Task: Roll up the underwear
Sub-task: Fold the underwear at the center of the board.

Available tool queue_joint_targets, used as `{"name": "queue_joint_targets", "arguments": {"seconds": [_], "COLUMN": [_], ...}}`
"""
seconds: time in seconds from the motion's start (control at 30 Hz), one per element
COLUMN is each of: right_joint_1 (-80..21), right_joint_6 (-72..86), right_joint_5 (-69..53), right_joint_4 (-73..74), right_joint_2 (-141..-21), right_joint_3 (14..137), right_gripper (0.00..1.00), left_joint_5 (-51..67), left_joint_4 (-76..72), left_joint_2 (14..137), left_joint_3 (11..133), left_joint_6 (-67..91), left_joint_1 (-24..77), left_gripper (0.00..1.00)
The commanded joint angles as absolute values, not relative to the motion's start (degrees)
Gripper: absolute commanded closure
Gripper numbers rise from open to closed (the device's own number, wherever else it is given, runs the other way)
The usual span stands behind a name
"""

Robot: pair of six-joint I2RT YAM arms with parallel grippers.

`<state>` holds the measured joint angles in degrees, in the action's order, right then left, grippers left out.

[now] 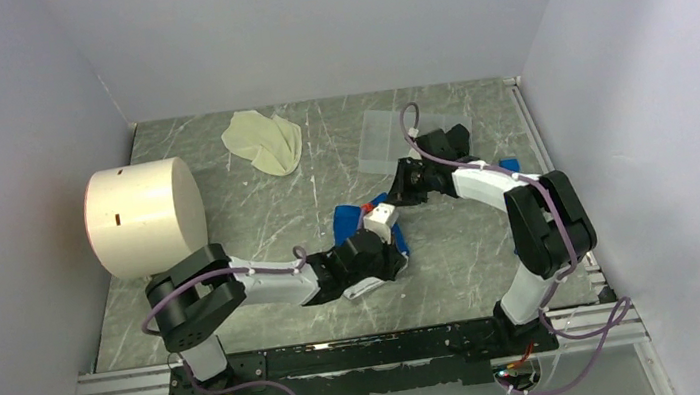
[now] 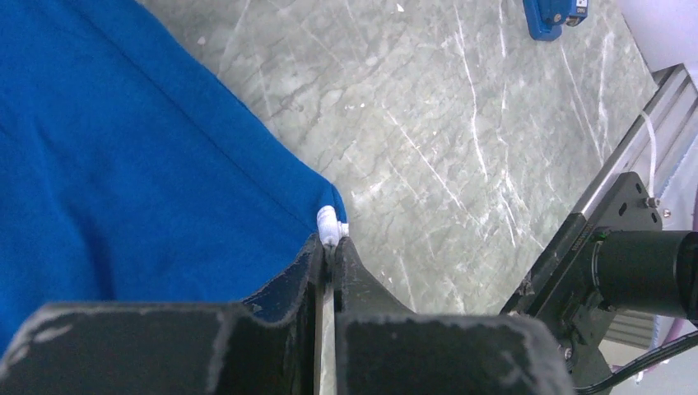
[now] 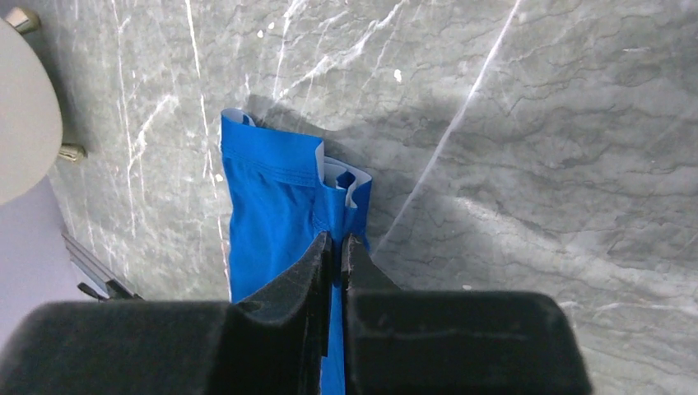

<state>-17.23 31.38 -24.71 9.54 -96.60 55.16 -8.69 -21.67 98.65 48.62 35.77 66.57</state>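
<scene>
The royal blue underwear point(image 1: 347, 220) lies in the middle of the table, mostly covered by both arms. My left gripper point(image 1: 391, 256) is at its near right corner. In the left wrist view the gripper point(image 2: 332, 240) is shut on the white-edged corner of the blue cloth point(image 2: 123, 164). My right gripper point(image 1: 396, 194) comes in from the far right. In the right wrist view the gripper point(image 3: 337, 240) is shut on a fold of the blue underwear point(image 3: 263, 214), whose white edging shows at the top. The cream-yellow underwear point(image 1: 263, 140) lies crumpled at the back, away from both grippers.
A big white cylinder point(image 1: 142, 215) lies at the left. A clear plastic box point(image 1: 381, 138) sits at the back centre. A small hard blue block point(image 1: 508, 166) lies beside the right arm; the left wrist view also shows a blue block point(image 2: 550, 16). Grey walls close in three sides.
</scene>
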Motion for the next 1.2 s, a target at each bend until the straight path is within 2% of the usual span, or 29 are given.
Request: {"name": "queue_joint_targets", "arguments": {"seconds": [0.0,0.43,1.17], "right_joint_1": [-19.6,-27.4,-37.4], "right_joint_6": [33.2,33.7,34.2], "right_joint_5": [-18.7,-12.9,-6.9], "right_joint_4": [10.0,14.9,20.2], "right_joint_2": [-93.6,-96.8,-109.0], "right_joint_3": [58.3,66.2,78.8], "right_gripper": [1.0,1.0,1.0], "left_joint_5": [-5.3,-4.8,-11.3], "left_joint_4": [-29.9,-38.0,-34.5], "left_joint_2": [95.6,85.1,69.6], "left_joint_3": [44.6,30.7,14.9], "left_joint_6": [40.5,46.1,53.2], "left_joint_1": [65.6,60.6,58.7], "left_gripper": [0.95,0.95,0.95]}}
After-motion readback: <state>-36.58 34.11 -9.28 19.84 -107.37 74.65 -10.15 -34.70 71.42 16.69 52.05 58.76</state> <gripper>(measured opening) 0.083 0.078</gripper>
